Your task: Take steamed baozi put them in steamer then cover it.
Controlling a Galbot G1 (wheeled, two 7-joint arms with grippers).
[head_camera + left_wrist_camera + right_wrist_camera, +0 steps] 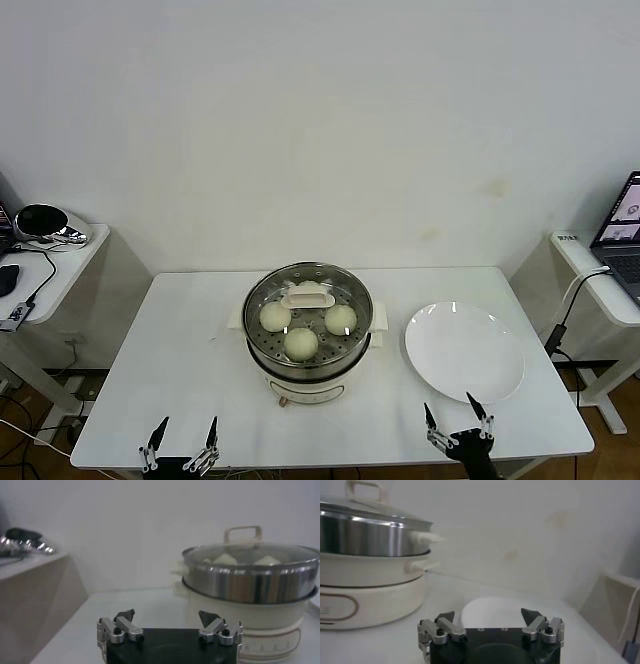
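The steamer [262,350] stands at the table's middle, a steel pot on a cream base. The glass cover [307,296] sits on it. Three steamed baozi [301,343] show through the glass; whatever is under the handle is hidden. My left gripper [188,425] is open and empty at the front left edge, well short of the steamer. Open and empty too, my right gripper [449,408] is at the front right, just before the plate. In the left wrist view the left gripper [166,615] faces the steamer [250,585] and cover [250,552]. In the right wrist view the right gripper [488,614] has the steamer [365,535] to one side.
An empty white plate [464,352] lies right of the steamer, also seen ahead of the right gripper as the plate [490,606]. A side table [60,262] with a shiny object stands at far left. Another side table [600,285] with a laptop and hanging cable is at far right.
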